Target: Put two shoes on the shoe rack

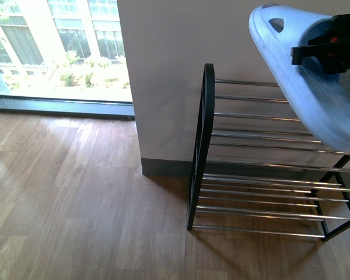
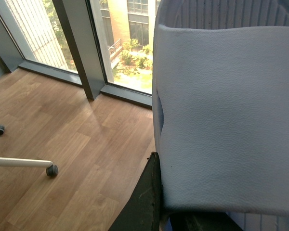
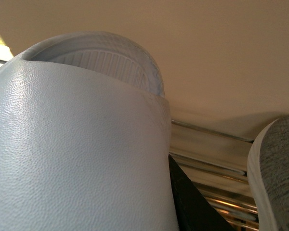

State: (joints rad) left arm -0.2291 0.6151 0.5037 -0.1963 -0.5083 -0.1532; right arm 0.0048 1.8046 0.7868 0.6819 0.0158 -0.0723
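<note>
One shoe point(image 1: 303, 81) hangs tilted at the top right of the front view, over the upper bars of the shoe rack point(image 1: 262, 181), its pale upper facing me. A black gripper point(image 1: 329, 46) clamps it; it belongs to my right arm. My left gripper point(image 2: 178, 211) is shut on a shoe point(image 2: 226, 115), whose white upper fills that view above the floor by a window. My right gripper point(image 3: 149, 207) is shut on a shoe point(image 3: 77, 144), with one dark finger point(image 3: 190, 204) showing beside the upper. Close beyond it lie the rack's chrome bars point(image 3: 207, 159) and a grey knit shoe point(image 3: 279, 168).
The rack stands against a white wall point(image 1: 163, 70) on a wooden floor point(image 1: 76, 204). A floor-length window point(image 1: 58, 46) is at the back left. A white chair leg with a castor point(image 2: 50, 169) rests on the floor in the left wrist view.
</note>
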